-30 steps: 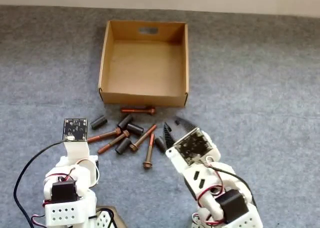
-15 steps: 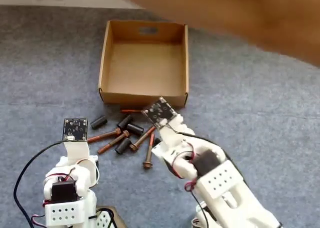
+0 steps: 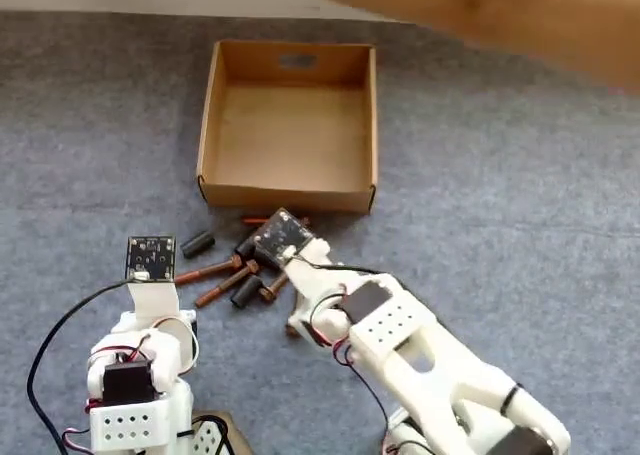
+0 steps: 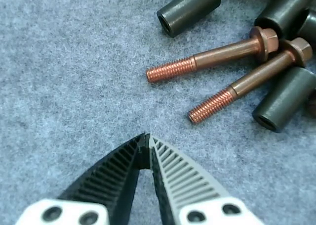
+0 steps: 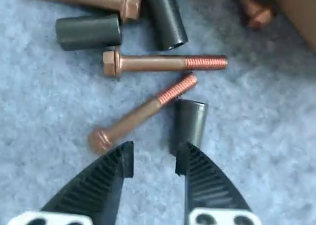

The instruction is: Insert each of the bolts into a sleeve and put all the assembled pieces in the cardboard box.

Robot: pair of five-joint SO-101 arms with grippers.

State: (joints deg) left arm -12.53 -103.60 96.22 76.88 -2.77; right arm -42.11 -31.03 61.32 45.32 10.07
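Note:
Several copper bolts and dark sleeves lie loose on the grey carpet in front of the cardboard box [image 3: 209, 115]. My left gripper [image 4: 147, 139] is shut and empty, its tips on the carpet short of two bolts [image 4: 212, 57] [image 4: 247, 81] and a sleeve [image 4: 188, 10]. My right arm [image 3: 380, 320] stretches over the pile. Its gripper [image 5: 154, 160] is open just above the carpet, with a sleeve [image 5: 190, 123] right ahead of one finger and a bolt [image 5: 140, 115] ahead of the other. One sleeve [image 3: 197, 243] lies apart at the pile's left.
The box stands empty behind the pile, its corner [image 5: 296, 7] visible in the right wrist view. A person's blurred arm [image 3: 500, 15] crosses the top of the high view. Open carpet spreads to both sides of the box.
My right arm has swung forward and to the left, over the pile of bolts and sleeves. A person's arm has come in across the top. The left arm has stayed still.

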